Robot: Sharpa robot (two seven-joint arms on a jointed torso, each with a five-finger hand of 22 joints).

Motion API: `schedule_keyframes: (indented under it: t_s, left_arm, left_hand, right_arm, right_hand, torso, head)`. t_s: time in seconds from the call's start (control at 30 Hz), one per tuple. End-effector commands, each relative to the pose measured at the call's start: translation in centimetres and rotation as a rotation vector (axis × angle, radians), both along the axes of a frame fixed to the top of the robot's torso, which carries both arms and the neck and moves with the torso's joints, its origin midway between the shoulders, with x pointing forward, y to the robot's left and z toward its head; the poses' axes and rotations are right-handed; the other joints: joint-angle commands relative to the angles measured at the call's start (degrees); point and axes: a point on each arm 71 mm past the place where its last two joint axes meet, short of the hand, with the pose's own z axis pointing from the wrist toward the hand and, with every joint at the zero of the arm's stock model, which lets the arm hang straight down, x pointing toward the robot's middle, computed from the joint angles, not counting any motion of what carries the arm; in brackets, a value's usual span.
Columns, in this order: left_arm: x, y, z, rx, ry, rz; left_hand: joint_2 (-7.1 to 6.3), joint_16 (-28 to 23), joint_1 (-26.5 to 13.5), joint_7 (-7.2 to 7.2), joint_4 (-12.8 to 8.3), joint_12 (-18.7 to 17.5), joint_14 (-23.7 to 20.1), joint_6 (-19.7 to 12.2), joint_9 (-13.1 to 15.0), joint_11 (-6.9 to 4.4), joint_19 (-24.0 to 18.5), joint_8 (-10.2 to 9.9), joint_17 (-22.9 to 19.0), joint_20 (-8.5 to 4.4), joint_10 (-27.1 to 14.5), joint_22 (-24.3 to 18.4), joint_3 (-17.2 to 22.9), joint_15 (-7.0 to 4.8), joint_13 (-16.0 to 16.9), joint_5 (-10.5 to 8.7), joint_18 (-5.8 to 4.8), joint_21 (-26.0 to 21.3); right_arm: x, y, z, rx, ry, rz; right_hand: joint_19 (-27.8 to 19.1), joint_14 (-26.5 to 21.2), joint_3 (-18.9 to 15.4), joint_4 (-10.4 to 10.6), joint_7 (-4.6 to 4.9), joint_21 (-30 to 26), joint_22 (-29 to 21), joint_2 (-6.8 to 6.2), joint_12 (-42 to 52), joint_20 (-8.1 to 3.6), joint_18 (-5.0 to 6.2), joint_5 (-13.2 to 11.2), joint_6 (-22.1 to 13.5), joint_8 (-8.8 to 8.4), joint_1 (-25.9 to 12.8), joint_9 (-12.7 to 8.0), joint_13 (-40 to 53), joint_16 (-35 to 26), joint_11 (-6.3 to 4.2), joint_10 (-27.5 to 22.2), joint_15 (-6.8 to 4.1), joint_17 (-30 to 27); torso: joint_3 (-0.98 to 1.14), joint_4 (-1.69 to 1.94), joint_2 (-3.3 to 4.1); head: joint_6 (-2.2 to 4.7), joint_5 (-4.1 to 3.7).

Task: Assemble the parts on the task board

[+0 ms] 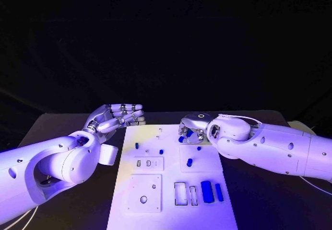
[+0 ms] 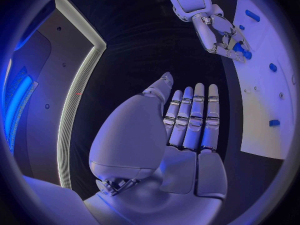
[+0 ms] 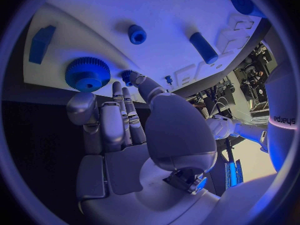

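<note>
The white task board [image 1: 173, 211] lies in the middle of the black table. My right hand [image 1: 192, 128] reaches down over its far part. There its thumb and a fingertip [image 3: 119, 88] pinch a small blue part [image 3: 127, 75] right beside a blue gear [image 3: 87, 74]. The left wrist view shows this hand [image 2: 220, 34] over the task board [image 2: 269, 100] too. My left hand [image 1: 117, 117] hovers off the board's far left corner. Its fingers [image 2: 194, 117] are straight and side by side, holding nothing.
On the board are a blue peg [image 1: 136, 145], a small stud [image 1: 199, 148], a blue cylinder [image 1: 189, 162] and two blue blocks [image 1: 207, 191] beside empty slots [image 1: 180, 193]. A square and an oblong white plate [image 1: 145, 192] sit on its left half.
</note>
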Motion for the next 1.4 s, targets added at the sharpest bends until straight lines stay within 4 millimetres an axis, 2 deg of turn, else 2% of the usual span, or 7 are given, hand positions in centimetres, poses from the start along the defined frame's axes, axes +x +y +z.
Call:
schedule_keyframes:
  t_s: [0.03, 0.3, 0.47, 0.6, 0.8, 0.93, 1.4]
  left_arm:
    - [-0.1, -0.2, 0.2, -0.002, -0.007, -0.02]
    - [0.0, -0.1, 0.2, 0.0, -0.003, -0.015]
    - [0.0, 0.0, 0.2, 0.0, 0.0, -0.013]
    - [0.1, 0.0, 0.2, 0.0, 0.002, -0.013]
    - [0.1, 0.0, 0.2, 0.001, 0.006, -0.012]
    - [0.1, 0.1, 0.1, 0.002, 0.009, -0.011]
    - [0.4, 0.4, 0.0, 0.007, 0.017, -0.001]
  left_hand:
    - [0.02, -0.3, -0.7, 0.4, 0.1, -0.4, -0.2, 0.1, -0.1, 0.53, -0.2, -0.3, -0.1, 0.24, 0.0, -0.1, 0.3, -0.04, -0.1, 0.01, 0.69, -0.2]
    - [0.06, -0.4, -0.7, 0.45, 0.1, -0.5, -0.2, 0.0, -0.1, 0.57, -0.2, -0.3, -0.1, 0.26, -0.1, -0.1, 0.3, -0.02, -0.1, 0.01, 0.69, -0.2]
    - [0.07, -0.4, -0.7, 0.46, 0.1, -0.5, -0.2, 0.0, -0.1, 0.57, -0.2, -0.3, -0.1, 0.26, -0.1, -0.1, 0.4, -0.02, -0.1, 0.01, 0.69, -0.2]
    - [0.16, -0.5, -0.7, 0.53, 0.1, -0.6, -0.2, -0.1, -0.1, 0.62, -0.3, -0.5, -0.1, 0.28, -0.2, -0.1, 0.4, 0.0, -0.1, 0.02, 0.7, -0.3]
    - [0.26, -0.6, -0.6, 0.58, 0.0, -0.8, -0.2, -0.2, -0.1, 0.67, -0.3, -0.6, -0.1, 0.3, -0.2, -0.2, 0.5, 0.04, -0.1, 0.03, 0.7, -0.3]
    - [0.3, -0.6, -0.6, 0.59, 0.0, -0.8, -0.2, -0.2, -0.1, 0.69, -0.3, -0.6, -0.1, 0.31, -0.3, -0.2, 0.6, 0.05, -0.1, 0.03, 0.69, -0.4]
    - [0.35, -0.9, -0.4, 0.65, -0.1, -1.1, -0.3, -0.3, -0.1, 0.75, -0.5, -0.8, 0.0, 0.37, -0.4, -0.3, 0.7, 0.12, -0.1, 0.03, 0.68, -0.5]
  right_arm:
    - [0.0, 0.2, -0.2, -0.038, 0.005, 0.002]
    - [0.0, 0.4, -0.3, -0.04, 0.006, 0.005]
    - [0.0, 0.4, -0.3, -0.042, 0.006, 0.002]
    - [0.0, 0.4, -0.2, -0.038, 0.002, -0.001]
    - [0.0, 0.5, 0.3, 0.008, -0.05, -0.009]
    - [-0.2, 0.7, 0.7, 0.047, -0.087, -0.004]
    - [0.1, 2.5, 2.4, 0.146, -0.173, -0.01]
  right_hand:
    - [0.6, 2.4, 0.2, 0.5, -0.08, 0.7, 0.9, -0.08, 0.0, 0.15, -0.97, 0.1, 0.4, -0.14, 0.2, 0.1, -0.1, 0.6, -0.04, -0.3, 0.43, 0.6]
    - [1.5, 2.6, 1.0, 0.9, -0.43, 2.4, 3.3, 0.31, 0.3, 0.16, -1.29, 0.2, 1.2, 0.16, 0.4, 0.2, -0.1, 2.2, -0.37, 0.6, 0.19, 2.3]
    - [2.3, 2.6, 2.0, 1.4, -0.95, 3.8, 5.4, 0.78, 0.6, 0.02, -1.57, 0.2, 2.3, 0.67, 0.6, 0.5, 0.0, 3.3, -0.86, 1.9, -0.21, 3.5]
    - [3.3, 2.6, 3.3, 1.7, -1.54, 5.5, 7.8, 1.7, 1.0, -0.3, -1.95, 0.0, 3.5, 1.3, 1.3, 1.0, 0.2, 4.0, -1.41, 3.3, -0.71, 4.1]
    - [5.5, 2.5, 5.9, 2.0, -2.08, 8.5, 12.3, 3.42, 1.3, -0.85, -2.72, -1.3, 4.9, 2.11, 2.5, 1.7, 0.5, 4.4, -2.04, 4.9, -1.24, 4.3]
    - [6.2, 2.5, 6.9, 2.3, -2.25, 9.6, 13.9, 3.39, 1.3, -1.03, -3.0, -1.7, 5.2, 2.48, 2.5, 2.3, 0.7, 4.8, -2.24, 5.7, -1.38, 4.6]
    - [6.9, 2.5, 7.3, 2.9, -2.53, 10.8, 15.6, 2.47, 1.0, -1.19, -3.28, -3.1, 5.4, 2.91, 2.0, 3.1, 0.8, 5.1, -2.44, 6.1, -1.55, 4.6]
  torso:
    - [0.05, 0.06, 0.36]
    - [0.04, 0.2, 0.69]
    - [0.13, 0.14, 0.93]
    - [0.14, 0.18, 1.05]
    - [0.19, 0.26, 1.24]
    - [0.21, 0.28, 1.32]
    - [0.12, 0.44, 1.61]
  head:
    - [-0.06, 0.09]
    - [-0.15, 0.06]
    - [-0.19, 0.01]
    - [-0.66, 0.04]
    - [-0.64, -0.02]
    - [-0.58, 0.0]
    - [0.73, 0.29]
